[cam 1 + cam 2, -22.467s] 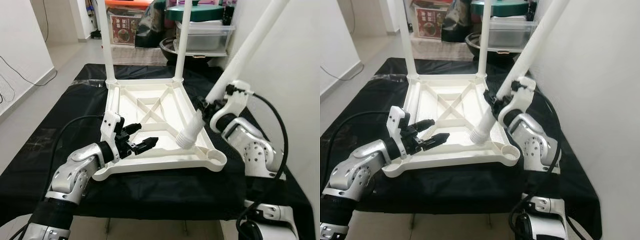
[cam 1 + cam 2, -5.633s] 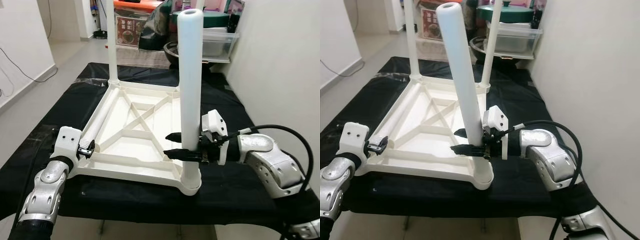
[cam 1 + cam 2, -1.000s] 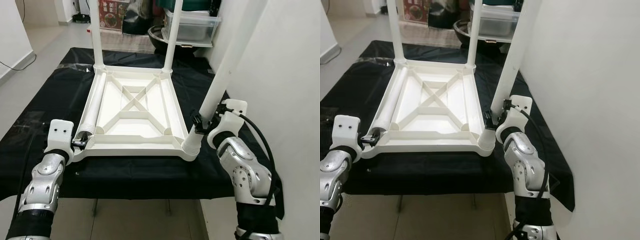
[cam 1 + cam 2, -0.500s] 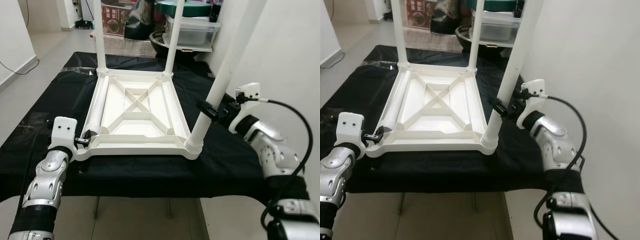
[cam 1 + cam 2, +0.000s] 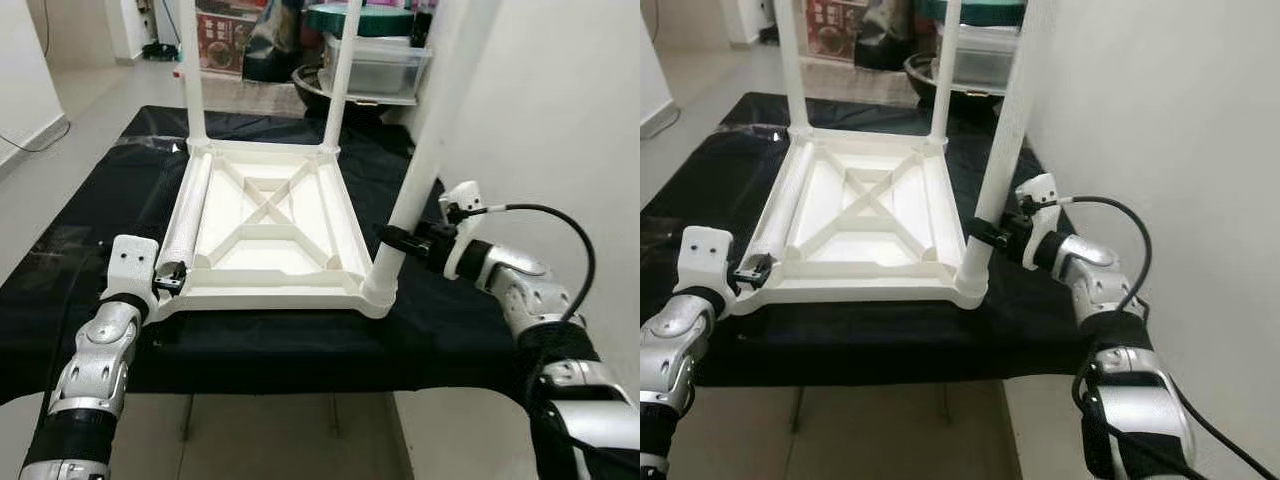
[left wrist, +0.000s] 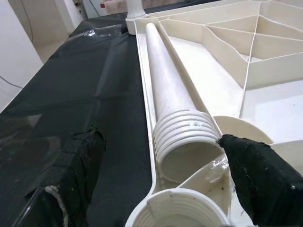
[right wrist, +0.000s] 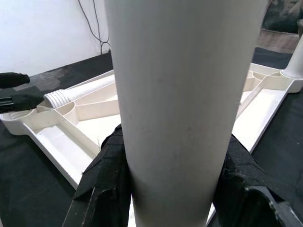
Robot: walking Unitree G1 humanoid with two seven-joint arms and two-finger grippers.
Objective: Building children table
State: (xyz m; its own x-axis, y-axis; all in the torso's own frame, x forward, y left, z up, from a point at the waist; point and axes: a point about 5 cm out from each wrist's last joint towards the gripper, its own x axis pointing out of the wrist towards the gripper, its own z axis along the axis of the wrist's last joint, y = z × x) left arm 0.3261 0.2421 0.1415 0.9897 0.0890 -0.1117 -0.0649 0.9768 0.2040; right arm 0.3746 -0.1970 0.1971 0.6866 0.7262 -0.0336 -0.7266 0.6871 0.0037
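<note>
The upturned tabletop (image 5: 268, 225) lies on the black-covered table (image 5: 80, 230), with two legs standing in its far corners. The right gripper (image 5: 400, 240) is clamped around the third leg (image 5: 415, 190), which stands tilted in the near right corner socket; seating it upright seems the step in hand. The fourth leg (image 6: 175, 111) lies along the tabletop's left edge. The left wrist view shows its ribbed end between the left gripper (image 6: 156, 175) fingers, jaws apart, probably not touching; it stays open while the right gripper works on the third leg.
</note>
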